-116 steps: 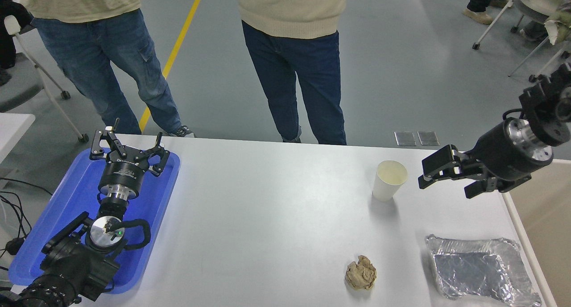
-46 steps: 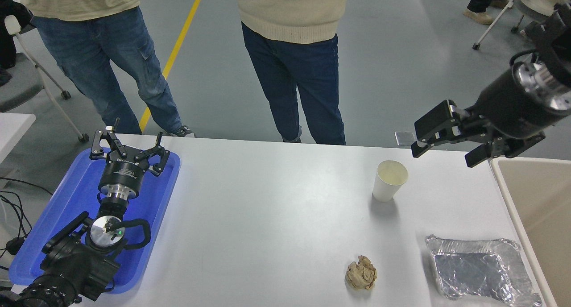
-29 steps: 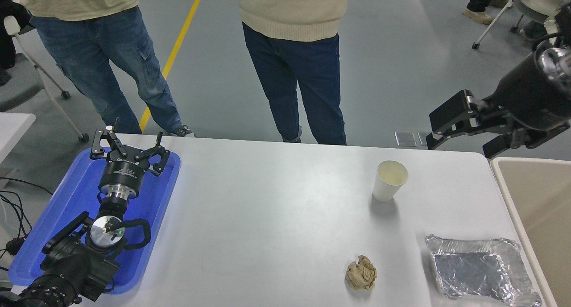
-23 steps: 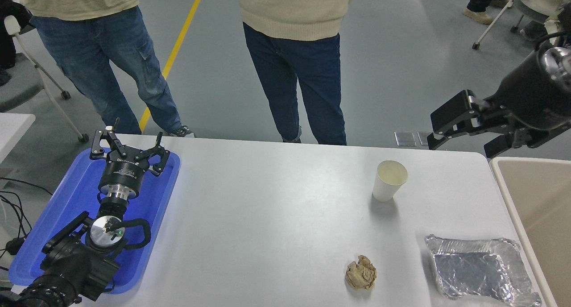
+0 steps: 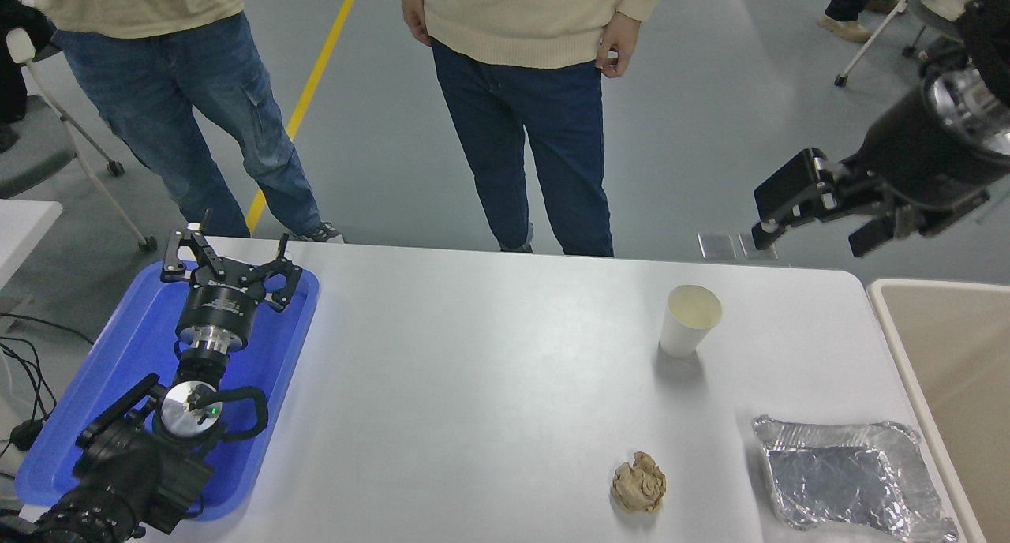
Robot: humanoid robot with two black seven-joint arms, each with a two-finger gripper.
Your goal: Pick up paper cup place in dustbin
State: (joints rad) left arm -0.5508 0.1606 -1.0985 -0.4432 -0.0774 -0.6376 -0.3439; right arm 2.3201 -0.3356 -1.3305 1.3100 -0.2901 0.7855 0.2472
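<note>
On the white table [image 5: 489,385], a crumpled brown paper ball [image 5: 638,482] lies near the front edge, and a crinkled foil tray [image 5: 848,478] sits at the front right corner with nothing in it. Neither one lies between the paper cup [image 5: 688,320] and the arm above it. Two people stand at the far side; one person's hand [image 5: 615,46] hangs by the hip.

The paper cup stands upright on the right half of the table, toward the far edge, and shows a cream inside with nothing visible in it. The right gripper [image 5: 813,235] hangs in the air above and to the right of the cup, well apart from it, high over the table's right part. Its jaws are spread wide and hold nothing.

The dustbin [image 5: 907,353] stands just beside the table's right edge; the part of its inside that shows is bare. The left gripper [image 5: 229,260] is parked at the lower left over a blue tray [image 5: 110,369], its jaws spread apart.
</note>
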